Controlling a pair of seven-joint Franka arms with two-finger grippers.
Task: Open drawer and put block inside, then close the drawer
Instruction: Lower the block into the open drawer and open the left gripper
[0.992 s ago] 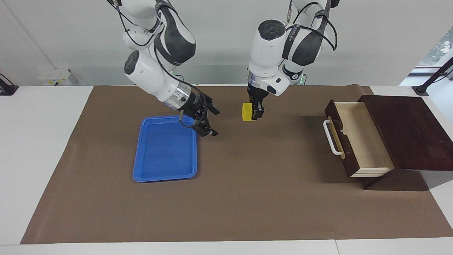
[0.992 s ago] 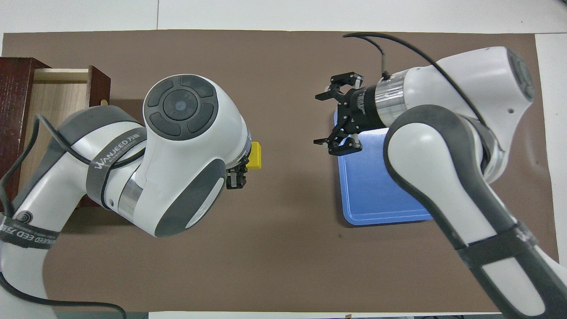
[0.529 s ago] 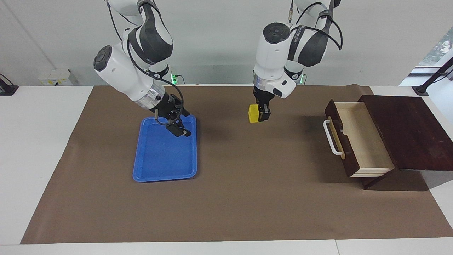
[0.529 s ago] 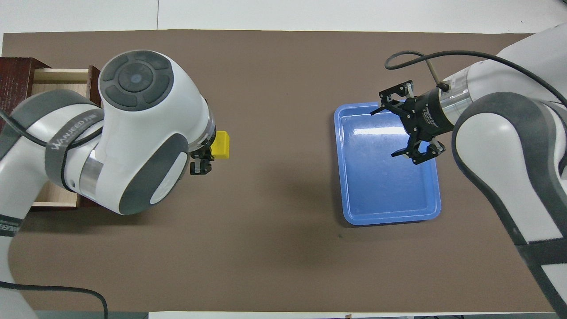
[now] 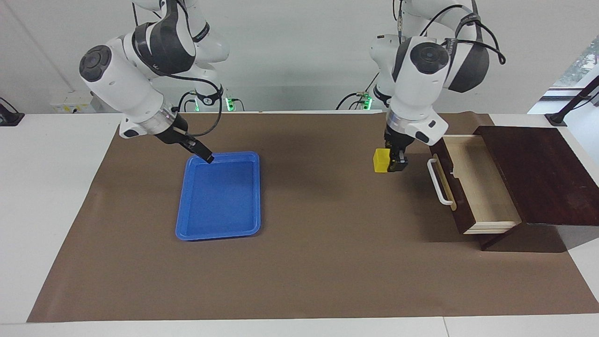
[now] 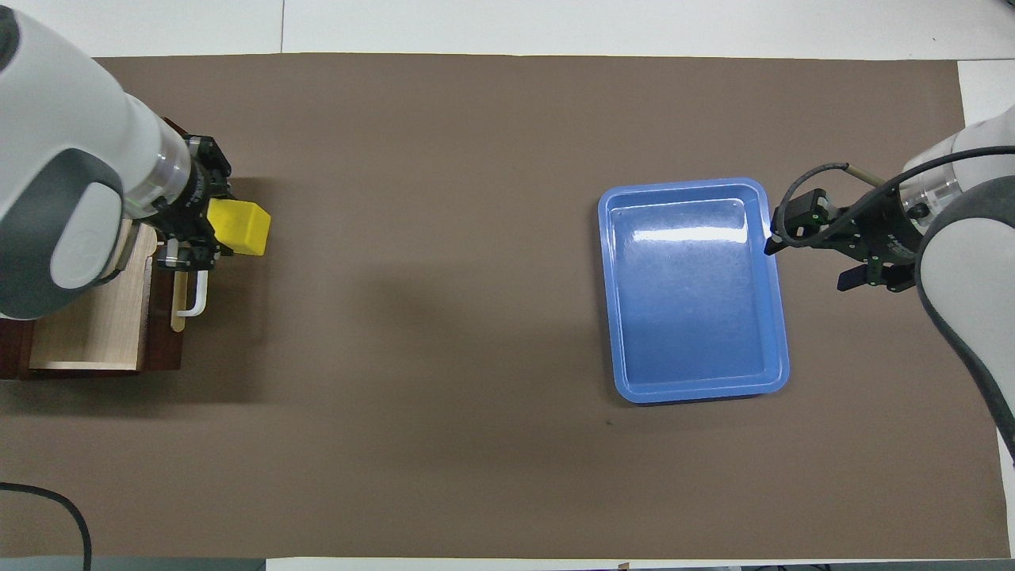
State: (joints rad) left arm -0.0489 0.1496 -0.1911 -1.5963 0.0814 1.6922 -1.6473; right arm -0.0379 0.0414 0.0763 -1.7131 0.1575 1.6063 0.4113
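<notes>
Our left gripper (image 5: 392,161) has carried the small bright yellow cube (image 5: 381,160), jaws squeezing it, from mid-table to just in front of the open dark brown wooden drawer (image 5: 472,180). Dropping it in comes next. Our right gripper (image 5: 200,150) is still pulling back beside the blue plastic tray's (image 5: 218,231) edge, jaws apart.

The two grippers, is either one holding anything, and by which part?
The left gripper holds the yellow block by its side faces, in the air just short of the open drawer. The right gripper holds nothing.
</notes>
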